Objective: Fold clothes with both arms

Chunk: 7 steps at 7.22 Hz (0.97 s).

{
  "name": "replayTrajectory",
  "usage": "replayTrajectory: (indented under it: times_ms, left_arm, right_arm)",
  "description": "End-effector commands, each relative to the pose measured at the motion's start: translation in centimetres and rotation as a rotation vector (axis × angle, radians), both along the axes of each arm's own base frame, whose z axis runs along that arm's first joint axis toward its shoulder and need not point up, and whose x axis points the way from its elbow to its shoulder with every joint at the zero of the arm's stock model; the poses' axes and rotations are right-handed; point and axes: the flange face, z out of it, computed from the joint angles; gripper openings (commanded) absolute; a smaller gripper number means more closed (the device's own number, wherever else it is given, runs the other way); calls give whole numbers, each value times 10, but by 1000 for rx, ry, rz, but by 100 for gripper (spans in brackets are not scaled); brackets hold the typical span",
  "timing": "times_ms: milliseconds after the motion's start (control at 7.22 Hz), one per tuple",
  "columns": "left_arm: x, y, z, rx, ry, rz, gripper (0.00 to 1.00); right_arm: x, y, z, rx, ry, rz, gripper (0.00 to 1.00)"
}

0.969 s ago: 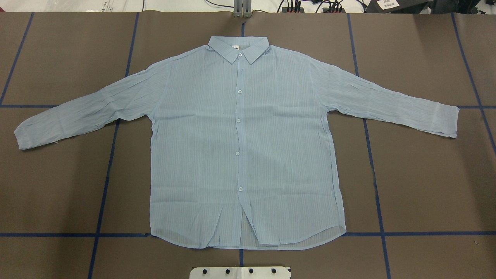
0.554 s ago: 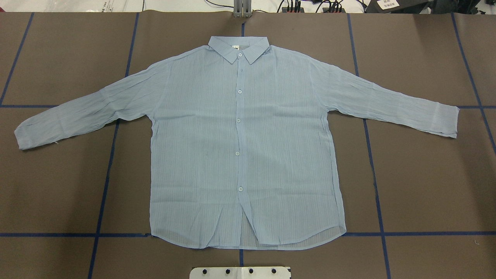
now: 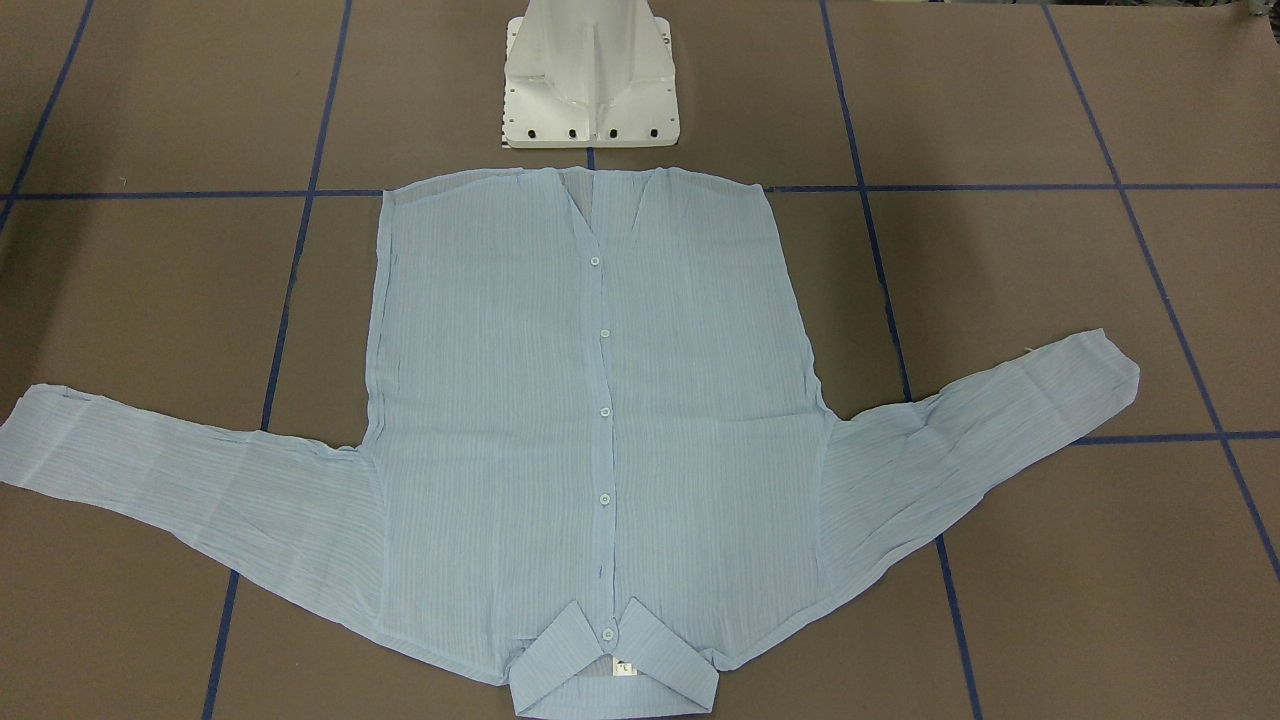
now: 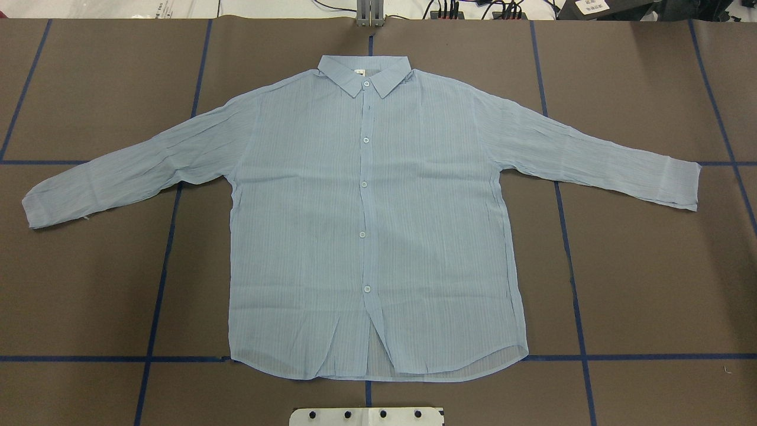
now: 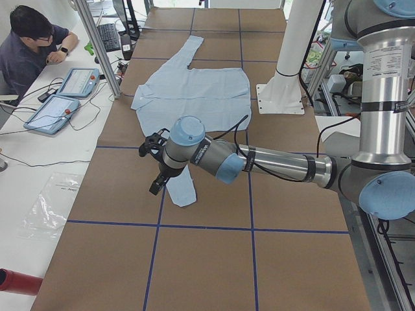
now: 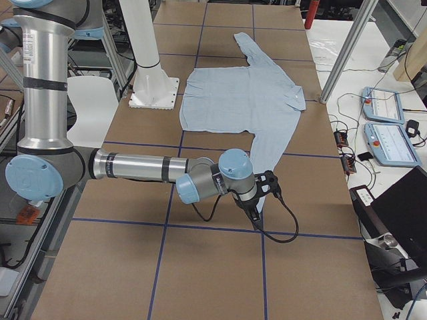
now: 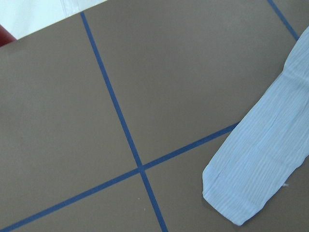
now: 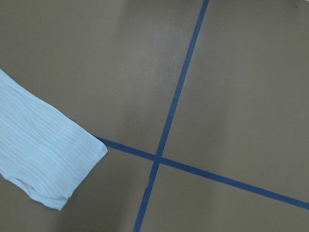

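Note:
The light blue striped shirt (image 4: 366, 225) lies flat and buttoned on the brown table, collar (image 4: 364, 74) at the far side and both sleeves spread outward. It also fills the front-facing view as the same shirt (image 3: 600, 420). Only the side views show the arms. My left gripper (image 5: 154, 184) hovers beside the near sleeve's cuff (image 5: 183, 192), and I cannot tell if it is open. My right gripper (image 6: 256, 210) hangs just past the other cuff (image 6: 263, 163), state also unclear. Each wrist view holds one cuff, the left cuff (image 7: 251, 183) and the right cuff (image 8: 43, 154), with no fingers visible.
The white pedestal base (image 3: 590, 80) stands near the shirt's hem. Blue tape lines (image 4: 159, 284) grid the brown table. A person (image 5: 29, 45) sits at a side desk with teach pendants (image 5: 55, 110).

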Motion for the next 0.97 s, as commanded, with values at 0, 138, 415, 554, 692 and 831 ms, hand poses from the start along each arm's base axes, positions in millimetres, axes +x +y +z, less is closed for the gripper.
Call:
replayTrajectory:
  times_ms: [0, 138, 415, 554, 692, 831]
  left_arm:
    - [1, -19, -13, 84, 6, 1, 100]
    - [1, -19, -9, 97, 7, 1, 100]
    - [1, -21, 0, 119, 7, 2, 100]
    - [1, -21, 2, 127, 8, 3, 100]
    - [1, -21, 2, 128, 8, 3, 100]
    - [1, -20, 2, 128, 8, 3, 100]
  right_arm:
    - [-1, -15, -14, -52, -48, 82, 100]
    - [-7, -17, -13, -27, -55, 84, 100]
    - [-62, -21, -2, -107, -177, 209, 100]
    - [-93, -18, 19, -135, -204, 263, 100]
    - [-116, -15, 46, -126, -180, 315, 100]
    - [-135, -11, 49, -136, -207, 321, 99]
